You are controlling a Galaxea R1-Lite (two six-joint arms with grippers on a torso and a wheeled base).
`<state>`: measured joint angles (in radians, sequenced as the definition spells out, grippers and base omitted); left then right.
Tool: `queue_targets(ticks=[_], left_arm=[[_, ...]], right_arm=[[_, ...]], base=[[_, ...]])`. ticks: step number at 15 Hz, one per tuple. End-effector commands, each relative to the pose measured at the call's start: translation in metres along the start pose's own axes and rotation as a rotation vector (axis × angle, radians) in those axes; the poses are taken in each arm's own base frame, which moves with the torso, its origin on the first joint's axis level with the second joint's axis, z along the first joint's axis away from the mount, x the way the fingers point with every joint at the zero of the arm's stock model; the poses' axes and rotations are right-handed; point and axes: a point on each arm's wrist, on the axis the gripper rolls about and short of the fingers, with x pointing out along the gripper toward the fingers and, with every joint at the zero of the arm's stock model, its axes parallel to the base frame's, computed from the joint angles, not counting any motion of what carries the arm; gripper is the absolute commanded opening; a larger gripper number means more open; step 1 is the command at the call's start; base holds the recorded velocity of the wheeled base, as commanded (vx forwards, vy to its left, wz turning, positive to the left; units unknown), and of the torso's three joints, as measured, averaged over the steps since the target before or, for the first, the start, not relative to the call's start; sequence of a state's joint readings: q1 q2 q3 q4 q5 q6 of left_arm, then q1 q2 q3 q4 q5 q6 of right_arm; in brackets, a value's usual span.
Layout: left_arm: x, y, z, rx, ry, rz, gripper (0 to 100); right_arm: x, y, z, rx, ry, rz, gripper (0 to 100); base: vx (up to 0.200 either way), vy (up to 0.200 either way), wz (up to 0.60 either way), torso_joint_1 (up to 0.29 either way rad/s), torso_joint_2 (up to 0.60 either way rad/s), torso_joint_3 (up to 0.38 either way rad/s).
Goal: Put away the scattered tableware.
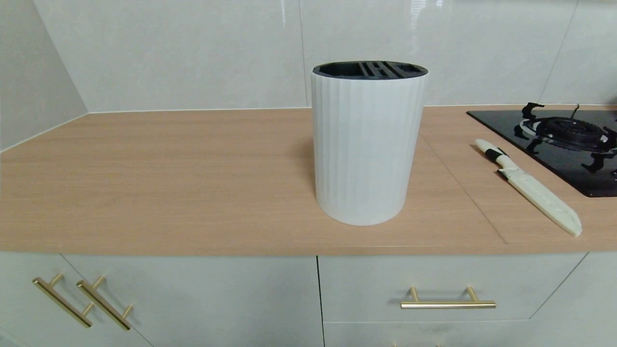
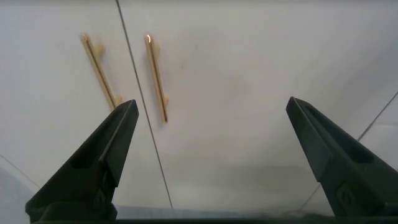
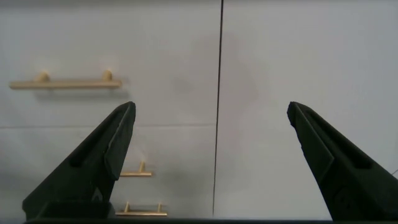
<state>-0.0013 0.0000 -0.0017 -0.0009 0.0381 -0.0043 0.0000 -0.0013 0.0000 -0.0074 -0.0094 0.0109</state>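
- Knife [image 1: 528, 187], head view: pale blade, pale handle with black bands. It lies flat on the wood-grain countertop [image 1: 168, 183], between the ribbed white cylindrical holder [image 1: 366, 144] and the black glass hob [image 1: 554, 149]. It is apart from the holder and near the hob's edge.
- The holder stands upright with a black slotted top; a wide stretch of countertop runs to its left.
- Left wrist view: left gripper [image 2: 211, 102], dark tapered fingers spread wide, faces smooth pale cabinet doors with brass bar handles [image 2: 157, 78].
- Right wrist view: right gripper [image 3: 211, 106], fingers likewise wide apart, before pale drawer fronts [image 3: 298, 56].
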Motion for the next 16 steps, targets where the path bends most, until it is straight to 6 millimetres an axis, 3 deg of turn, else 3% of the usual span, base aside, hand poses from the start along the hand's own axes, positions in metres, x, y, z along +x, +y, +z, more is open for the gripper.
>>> queue_targets(ticks=[1,16], left_arm=[[0.0001,0.0000,0.0001,0.000,0.001,0.002,100],[0.0001,0.0000,0.0001,0.000,0.001,0.000,100]], right_arm=[[0.0001,0.0000,0.0001,0.000,0.001,0.000,100],[0.0001,0.0000,0.0001,0.000,0.001,0.000,100]], base=[[0.000,0.000,0.00,0.163,-0.46,-0.295],[0.000,0.000,0.00,0.207,-0.49,-0.290]])
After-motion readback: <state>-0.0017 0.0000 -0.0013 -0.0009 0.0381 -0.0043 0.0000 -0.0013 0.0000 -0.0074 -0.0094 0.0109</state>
